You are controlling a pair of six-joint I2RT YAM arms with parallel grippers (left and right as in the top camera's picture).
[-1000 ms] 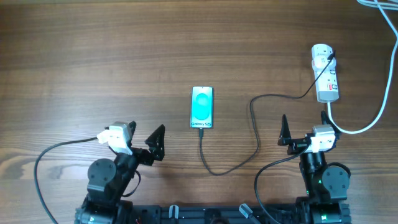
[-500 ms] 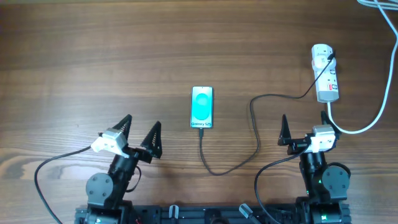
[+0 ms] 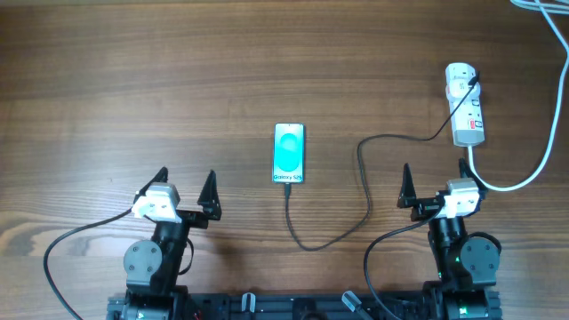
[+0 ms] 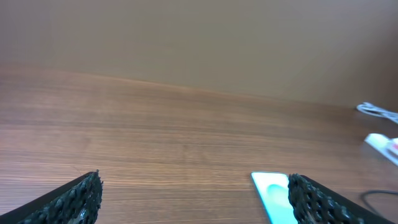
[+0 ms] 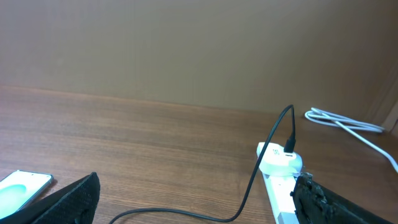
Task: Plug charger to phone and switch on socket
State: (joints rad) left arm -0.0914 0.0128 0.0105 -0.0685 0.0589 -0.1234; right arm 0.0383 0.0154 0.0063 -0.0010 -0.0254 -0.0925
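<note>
The phone [image 3: 289, 154] lies flat at the table's middle, teal screen up. The charger [image 3: 365, 182], a thin black cable, runs from the phone's near short edge, loops toward me, then climbs right to its black plug in the far end of the socket [image 3: 465, 108], a white strip. My left gripper [image 3: 187, 178] stands open, near and left of the phone, holding nothing. My right gripper [image 3: 435, 171] is open just short of the socket, also holding nothing. In the left wrist view the phone [image 4: 271, 189] shows beside the right finger [image 4: 314, 202]. The right wrist view shows the socket [image 5: 280, 169] and the charger [image 5: 254, 180].
A thick white cord [image 3: 533, 173] leaves the socket's near end and curves up the table's right side to the far corner. More white cord [image 5: 345, 120] lies at the far right corner. Bare wooden table [image 3: 133, 89] spreads left of and beyond the phone.
My left gripper has swung left, now pointing straight across the table. The right arm, phone and charger have not moved.
</note>
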